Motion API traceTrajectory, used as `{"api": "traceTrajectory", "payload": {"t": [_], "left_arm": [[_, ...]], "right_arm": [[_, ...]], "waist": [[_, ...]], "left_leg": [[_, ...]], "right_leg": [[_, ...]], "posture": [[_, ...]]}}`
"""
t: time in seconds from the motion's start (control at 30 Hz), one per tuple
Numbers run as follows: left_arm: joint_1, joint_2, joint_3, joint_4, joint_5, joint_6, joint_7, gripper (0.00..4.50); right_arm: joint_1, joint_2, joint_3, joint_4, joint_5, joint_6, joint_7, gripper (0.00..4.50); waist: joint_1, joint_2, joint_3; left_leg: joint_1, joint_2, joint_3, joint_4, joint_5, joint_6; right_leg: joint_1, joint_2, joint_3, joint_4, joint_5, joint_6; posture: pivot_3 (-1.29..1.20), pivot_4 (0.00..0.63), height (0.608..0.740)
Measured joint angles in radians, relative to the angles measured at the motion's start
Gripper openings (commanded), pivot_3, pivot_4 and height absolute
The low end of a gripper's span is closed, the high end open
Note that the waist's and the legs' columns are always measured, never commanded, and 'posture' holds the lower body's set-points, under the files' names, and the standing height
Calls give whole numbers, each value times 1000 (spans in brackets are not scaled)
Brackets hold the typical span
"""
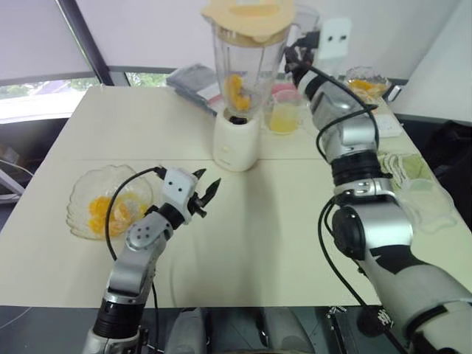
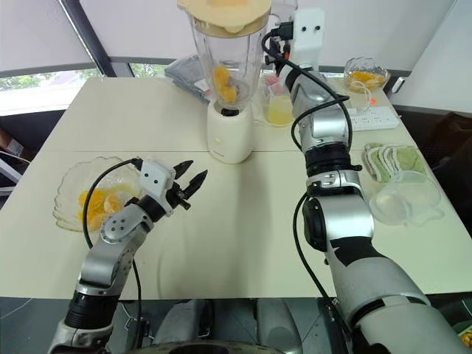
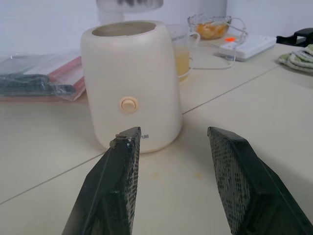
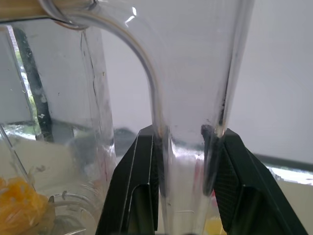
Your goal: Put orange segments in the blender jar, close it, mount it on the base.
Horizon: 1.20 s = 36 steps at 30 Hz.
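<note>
Hovering just over the base toward the tabletop's far edge, the lidded blender jar is carrying orange segments. The right end effector is clamping its handle for seating, while the left end effector is idling open near the bowl.

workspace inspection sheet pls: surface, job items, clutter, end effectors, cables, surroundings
surface: cream table with a seam across it
job's things: blender jar, lid on, orange segments inside, hanging just over the base with a gap between them; glass bowl holds more segments
clutter: juice cup, second bowl, power strip, cloths, clear tub, grey packets
end effectors: right end effector shut on the jar's handle; left end effector open, above the table beside the glass bowl
cables: black cables loop along both arms
surroundings: window behind the table
</note>
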Motion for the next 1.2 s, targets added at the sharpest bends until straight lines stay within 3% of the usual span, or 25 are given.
{"api": "traceTrajectory", "payload": {"t": [0.57,1.2], "left_arm": [[31,2,-5,-40,20,29,45,2236],[78,2,-6,-37,30,-5,45,2236]], "right_arm": [[-45,29,1,194,-24,-96,-31,931],[-16,28,7,181,-39,-94,-23,931]], "waist": [[1,1,0],[1,1,0]], "left_leg": [[0,0,0,-1,0,0],[0,0,0,-2,0,0]], "right_leg": [[0,0,0,-1,0,0],[0,-2,0,-1,0,0]], "posture": [[0,150,740],[0,150,740]]}}
